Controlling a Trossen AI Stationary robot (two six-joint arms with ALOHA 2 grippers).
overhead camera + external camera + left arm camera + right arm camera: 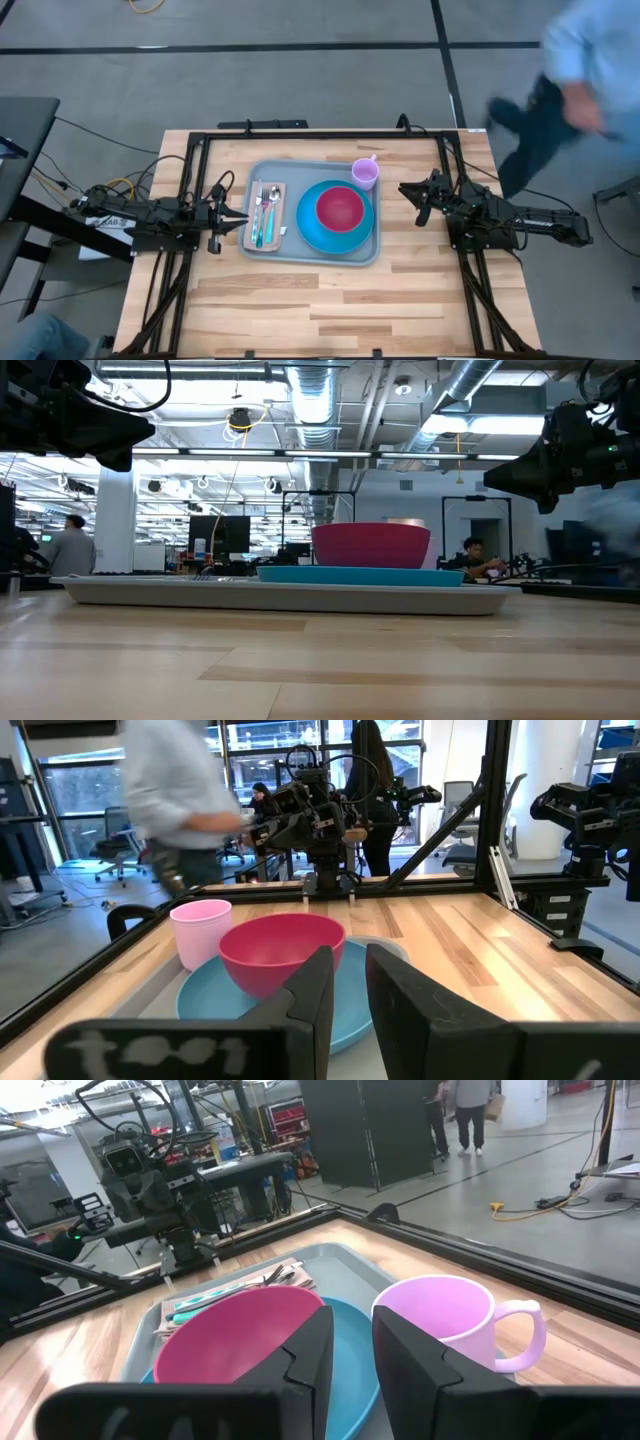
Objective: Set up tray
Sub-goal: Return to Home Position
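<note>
The broad pale wooden table (330, 300) fills the middle of the room, framed by black rails, and a person (570, 70) in a light blue top and dark trousers is passing its far right corner. The two dark arms are held up over the table at either side. The left gripper (238, 215) hangs just off the tray's left edge, pointing at it, its fingers (310, 995) a narrow slot apart and holding nothing. The right gripper (405, 190) sits a little way off the tray's right edge, near the far corner, its fingers (310, 1350) likewise slightly parted and empty. The tray (290, 252), pale grey-blue with rounded corners, lies flat on the table, roughly central and a bit toward the far side. Its right half carries a round bright-blue plate (310, 232), and a deep pink bowl (340, 208) stands upright on that plate. A pink mug (365, 174) stands in the tray's far right corner, just beside the plate's rim. Along the tray's left side lies a brownish napkin (278, 240), long side running near to far. On it the cutlery (264, 215) rests side by side: a white piece on the left, a silvery one in the middle, a blue-green one on the right.
</note>
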